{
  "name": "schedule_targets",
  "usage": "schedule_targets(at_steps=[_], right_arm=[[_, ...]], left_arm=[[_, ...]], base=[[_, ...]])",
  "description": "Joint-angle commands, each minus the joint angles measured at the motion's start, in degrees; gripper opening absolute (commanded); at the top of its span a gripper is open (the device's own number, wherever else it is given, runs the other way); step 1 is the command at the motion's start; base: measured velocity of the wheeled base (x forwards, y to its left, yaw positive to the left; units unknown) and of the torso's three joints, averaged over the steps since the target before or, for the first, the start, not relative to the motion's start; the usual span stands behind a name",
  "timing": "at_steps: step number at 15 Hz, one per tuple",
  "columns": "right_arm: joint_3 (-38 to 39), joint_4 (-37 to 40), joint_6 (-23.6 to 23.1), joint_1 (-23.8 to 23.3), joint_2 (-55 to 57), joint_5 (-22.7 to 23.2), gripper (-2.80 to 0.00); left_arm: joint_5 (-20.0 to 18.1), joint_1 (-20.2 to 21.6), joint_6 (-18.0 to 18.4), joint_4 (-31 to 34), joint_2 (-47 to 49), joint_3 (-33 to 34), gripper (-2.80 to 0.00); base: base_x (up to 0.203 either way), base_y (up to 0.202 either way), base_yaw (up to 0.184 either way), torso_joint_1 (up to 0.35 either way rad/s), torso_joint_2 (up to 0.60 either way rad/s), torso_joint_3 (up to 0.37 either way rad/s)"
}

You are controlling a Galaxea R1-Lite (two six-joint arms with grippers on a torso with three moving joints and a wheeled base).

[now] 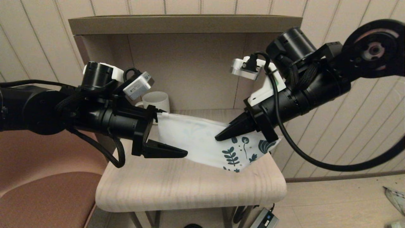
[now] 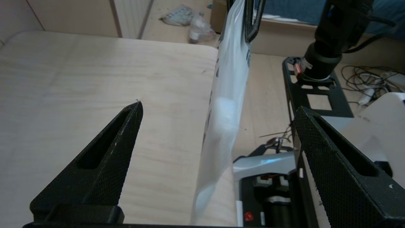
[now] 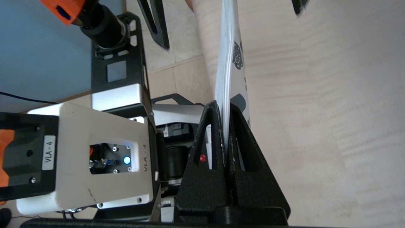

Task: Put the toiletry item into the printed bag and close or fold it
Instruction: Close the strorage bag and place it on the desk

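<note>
The printed bag (image 1: 196,139) hangs stretched just above the table between my two grippers, with its teal leaf prints at the right end. My right gripper (image 1: 221,136) is shut on that printed end; in the right wrist view its fingers (image 3: 224,106) pinch the bag's thin edge (image 3: 228,63). My left gripper (image 1: 175,133) is open at the bag's plain white end. In the left wrist view (image 2: 218,107) the bag (image 2: 226,95) stands edge-on in the wide gap, touching neither finger. The slim white tube is not in sight.
A white ribbed mug (image 1: 156,100) stands at the back of the light wooden table (image 1: 190,190), behind the left wrist. A shelf with a back wall rises behind the table. A pinkish seat (image 1: 41,190) lies to the left. Cables and a power brick lie on the floor.
</note>
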Motion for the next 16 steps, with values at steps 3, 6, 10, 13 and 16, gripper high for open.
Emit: schedule_targets(at_steps=[3,6,10,13,16], right_arm=[[-0.3,0.2,-0.2,0.0,0.0,0.4,-2.80],[-0.3,0.3,-0.2,0.0,0.2,0.4,-2.80],[-0.3,0.3,-0.2,0.0,0.3,0.4,-2.80],[-0.2,0.3,-0.2,0.0,0.3,0.5,-2.80],[0.1,0.2,-0.2,-0.1,0.3,0.4,-2.80]], left_arm=[[-0.2,-0.9,0.2,0.8,0.4,-1.0,0.00],[-0.1,-0.9,0.2,0.8,0.7,-1.0,0.00],[-0.2,-0.9,0.2,0.8,0.5,-0.9,-2.80],[-0.2,-0.9,0.2,0.8,0.5,-1.0,-2.80],[-0.3,-0.9,0.2,0.8,0.5,-0.7,-2.80]], base=[[0.000,0.000,0.000,0.000,0.00,0.000],[0.000,0.000,0.000,0.000,0.00,0.000],[0.000,0.000,0.000,0.000,0.00,0.000],[0.000,0.000,0.000,0.000,0.00,0.000],[0.000,0.000,0.000,0.000,0.00,0.000]])
